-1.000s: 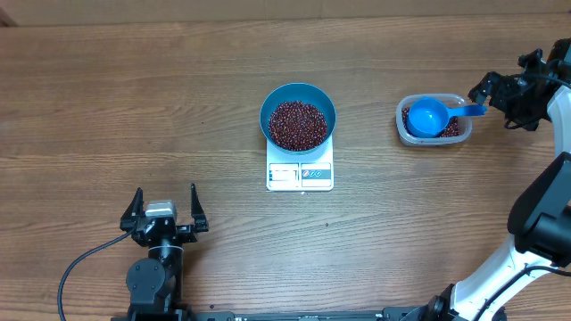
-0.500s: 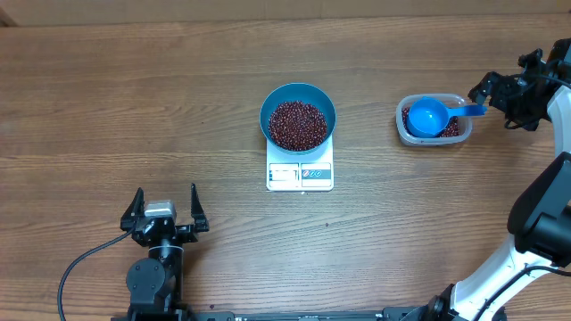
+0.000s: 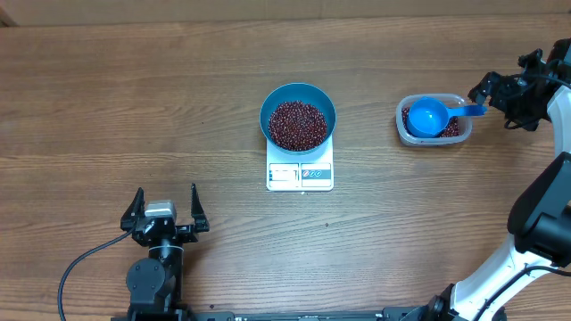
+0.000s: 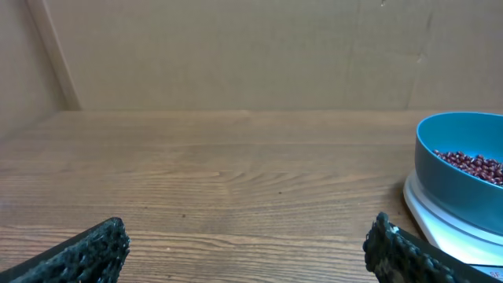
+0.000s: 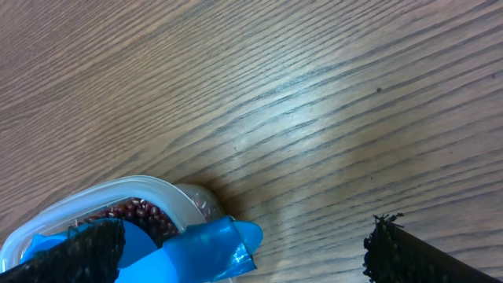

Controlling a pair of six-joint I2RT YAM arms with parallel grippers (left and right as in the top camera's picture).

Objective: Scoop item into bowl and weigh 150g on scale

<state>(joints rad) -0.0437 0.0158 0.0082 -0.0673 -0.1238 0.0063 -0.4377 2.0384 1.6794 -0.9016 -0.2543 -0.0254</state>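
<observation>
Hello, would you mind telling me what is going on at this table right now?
The blue bowl of red-brown beans sits on the white scale. The blue scoop lies in the clear tub of beans, with the right claw open at its handle, not gripping. The left claw sits open, away from everything.

rough black left tool (image 3: 166, 192), trailing cable (image 3: 80, 263), black-and-white right arm (image 3: 486, 272).

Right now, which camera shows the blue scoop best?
The overhead view: the whole scoop sits in the clear tub. The right wrist view catches only its handle and part of its bowl; the left wrist view misses it entirely.
</observation>
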